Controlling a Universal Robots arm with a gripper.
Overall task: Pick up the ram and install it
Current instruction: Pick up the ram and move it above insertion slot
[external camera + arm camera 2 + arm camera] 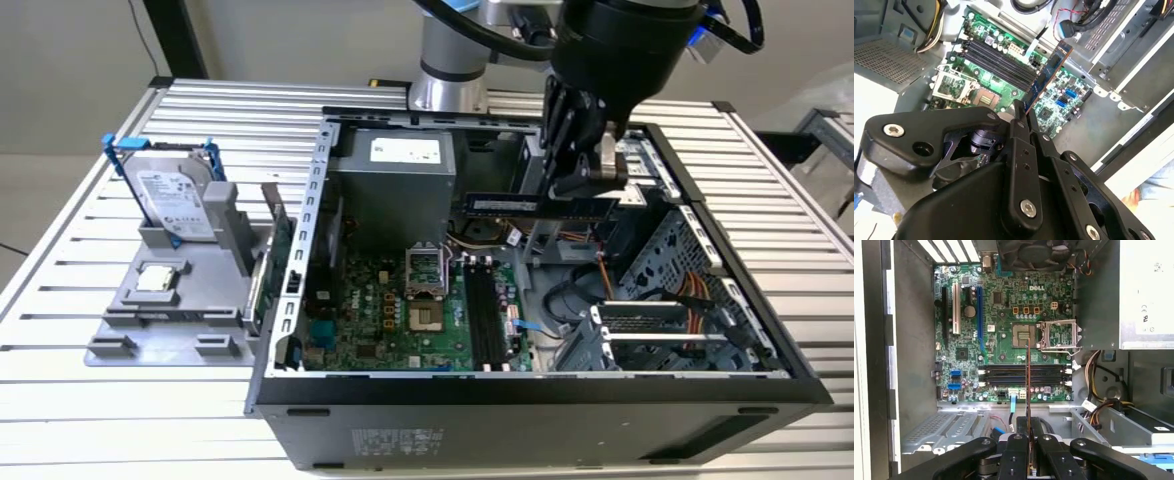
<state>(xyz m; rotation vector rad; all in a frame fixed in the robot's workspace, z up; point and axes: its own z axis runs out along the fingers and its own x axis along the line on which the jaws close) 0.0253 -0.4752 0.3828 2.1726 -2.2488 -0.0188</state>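
My gripper (589,188) hangs over the open computer case (534,385), shut on the middle of the ram (534,207). The ram is a long dark stick with a white label, held level above the case's far half. In the second wrist view the ram (1050,74) juts out from the gripper (1022,114) over the green motherboard (1064,100). In the first wrist view the ram (1028,385) shows edge-on, running out from the gripper (1028,434) across the black memory slots (1004,375). The memory slots (483,315) lie well below the stick and hold nothing.
A silver hard drive in a blue frame (174,195) stands on a grey holder (127,335) at the exterior view's left, with a small square chip (160,278) in front of it. Inside the case are the power supply (394,185), an open processor socket (424,268), orange cables (694,295) and a drive cage (667,335).
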